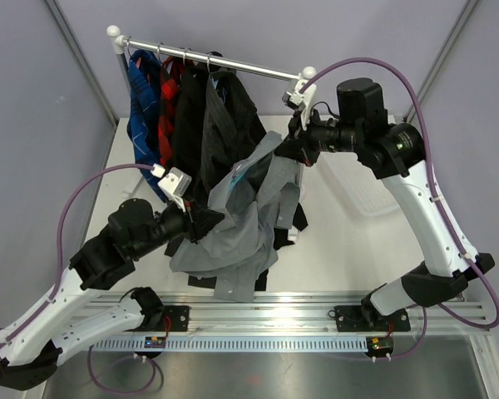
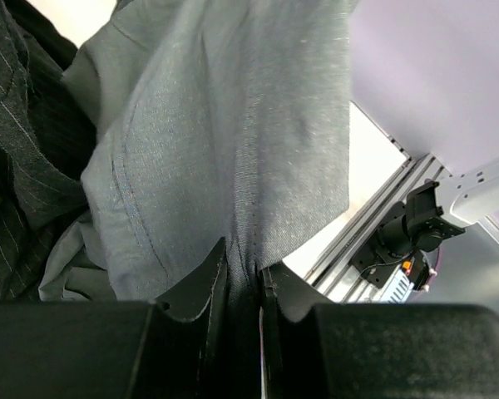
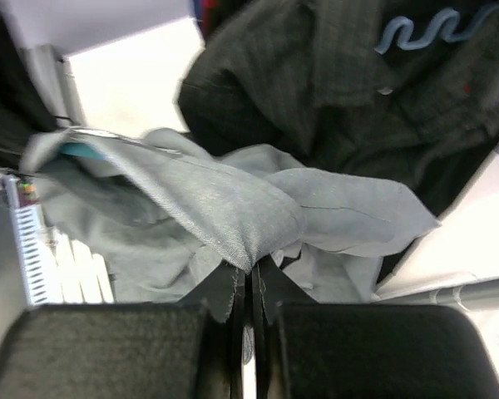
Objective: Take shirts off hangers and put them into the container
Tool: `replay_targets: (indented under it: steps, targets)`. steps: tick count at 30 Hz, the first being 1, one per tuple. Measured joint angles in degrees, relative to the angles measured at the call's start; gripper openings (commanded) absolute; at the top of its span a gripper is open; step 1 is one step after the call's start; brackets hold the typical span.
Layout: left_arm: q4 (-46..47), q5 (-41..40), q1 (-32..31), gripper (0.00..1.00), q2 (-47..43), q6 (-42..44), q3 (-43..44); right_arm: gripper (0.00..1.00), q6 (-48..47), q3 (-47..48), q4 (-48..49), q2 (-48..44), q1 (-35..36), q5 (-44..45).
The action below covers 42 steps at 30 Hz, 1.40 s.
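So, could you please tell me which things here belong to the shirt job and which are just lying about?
Job: grey shirt, held by left gripper and right gripper; pinstriped shirt; black shirt; red plaid shirt; blue plaid shirt; hangers; container.
Just there: metal rail; purple cables; base rail.

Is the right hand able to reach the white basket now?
Probably yes: the basket sits close by the right hand with nothing between, but that hand is shut on the grey shirt.
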Motion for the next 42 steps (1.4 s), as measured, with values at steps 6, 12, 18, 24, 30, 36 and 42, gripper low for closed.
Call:
replay_targets:
  steps: [6, 12, 18, 24, 30, 36, 42]
  targets:
    - [-0.2, 0.0, 0.0, 0.0, 1.9, 0.0, 0.0, 0.0, -0.3, -0.3, 0.0, -1.0, 0.6, -9.6]
    - [0.1, 0.7, 0.0, 0.0, 4.2, -0.1, 0.0, 0.0, -3.4, -5.3, -0.7, -1.7, 5.5, -12.6]
    - [1.3, 1.9, 0.0, 0.0, 5.9, -0.3, -0.1, 0.0, -5.7, -9.2, -2.2, -1.6, 7.3, -13.3]
    - [4.2, 3.7, 0.0, 0.0, 7.3, -0.4, -0.1, 0.0, -7.5, -9.4, -3.5, -1.6, 10.7, -12.7]
    - [7.5, 6.3, 0.7, 0.0, 8.6, -0.5, -1.2, 0.02, -8.3, -8.7, -4.7, -1.6, 15.0, -11.0]
    - [11.3, 11.0, 3.6, 0.0, 8.5, -1.5, -3.5, 0.15, -8.5, -9.0, -4.2, -1.6, 16.5, -2.8]
    - [13.1, 14.8, 7.3, 0.0, 6.9, -3.1, -6.3, 0.2, -9.6, -10.9, -3.2, -2.8, 16.6, 4.2]
